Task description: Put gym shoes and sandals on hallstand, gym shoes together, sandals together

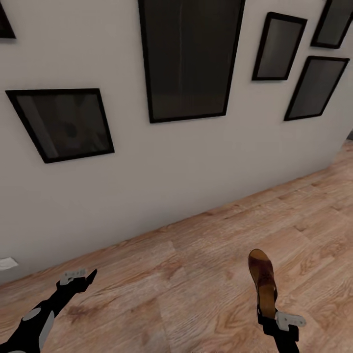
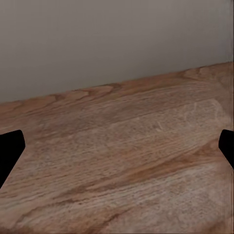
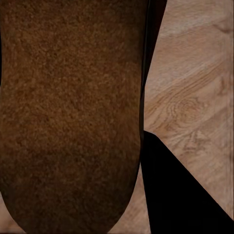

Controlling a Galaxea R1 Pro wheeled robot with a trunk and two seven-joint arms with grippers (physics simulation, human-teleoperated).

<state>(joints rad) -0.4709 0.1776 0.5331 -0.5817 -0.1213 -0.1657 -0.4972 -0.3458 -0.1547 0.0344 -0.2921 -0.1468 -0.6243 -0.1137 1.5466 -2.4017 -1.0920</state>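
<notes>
One dark-brown sandal [image 1: 262, 282] with a tan sole is held above the corridor floor [image 1: 196, 274], toe pointing away from me toward the wall. My right gripper [image 1: 268, 316] is shut on its near end. In the right wrist view the sandal's brown surface [image 3: 68, 112] sits close against the camera, with one black finger [image 3: 180, 195] beside it. My left gripper [image 1: 81, 279] hangs over bare planks at the lower left. It is open and holds nothing, and its fingertips [image 2: 9, 151] stand far apart. The gym shoes, the other sandal and the hallstand are out of view.
A pale wall [image 1: 171, 162] stands close ahead and meets the floor along a slanting line. Several black-framed pictures [image 1: 189, 59] hang on it. A small white plate [image 1: 7, 264] sits low on the wall at the left. Wood floor stretches away to the right.
</notes>
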